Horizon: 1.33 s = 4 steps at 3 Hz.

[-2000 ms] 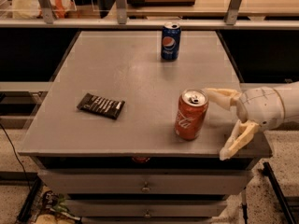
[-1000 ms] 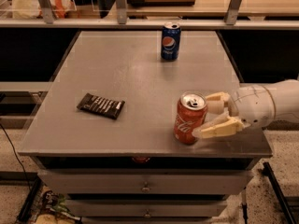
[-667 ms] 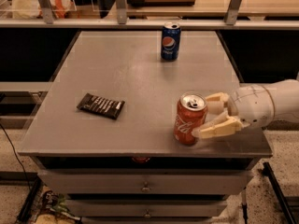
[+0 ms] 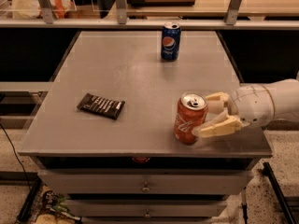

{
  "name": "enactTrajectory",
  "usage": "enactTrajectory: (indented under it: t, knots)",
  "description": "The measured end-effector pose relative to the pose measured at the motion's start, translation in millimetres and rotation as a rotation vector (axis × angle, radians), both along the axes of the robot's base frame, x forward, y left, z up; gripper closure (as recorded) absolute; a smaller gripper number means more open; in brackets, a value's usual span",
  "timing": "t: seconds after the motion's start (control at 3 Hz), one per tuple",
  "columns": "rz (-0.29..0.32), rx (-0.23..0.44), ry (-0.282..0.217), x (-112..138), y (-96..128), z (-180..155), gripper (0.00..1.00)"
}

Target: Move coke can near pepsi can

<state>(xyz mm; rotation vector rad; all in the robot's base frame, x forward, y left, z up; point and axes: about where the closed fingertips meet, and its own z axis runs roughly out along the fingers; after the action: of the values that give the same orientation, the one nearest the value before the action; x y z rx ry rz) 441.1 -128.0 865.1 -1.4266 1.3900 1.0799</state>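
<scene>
Your gripper (image 4: 202, 115) comes in from the right side of the worktop (image 4: 126, 69) and is clamped on the coke can (image 4: 188, 120). One pale finger sits behind the can and the other presses against its front right side, so the opening is no wider than the can itself. The coke can stands near the worktop's front right corner. The pepsi can (image 4: 170, 41) stands upright at the far edge, well apart from it. A dark snack bar (image 4: 101, 106) lies flat on the left half.
</scene>
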Motion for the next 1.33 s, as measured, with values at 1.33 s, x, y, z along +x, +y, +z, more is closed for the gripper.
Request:
enactTrajectory:
  t: [1.33]
  knots:
    - [-0.071,-0.035,-0.067,51,-2,39,1.00]
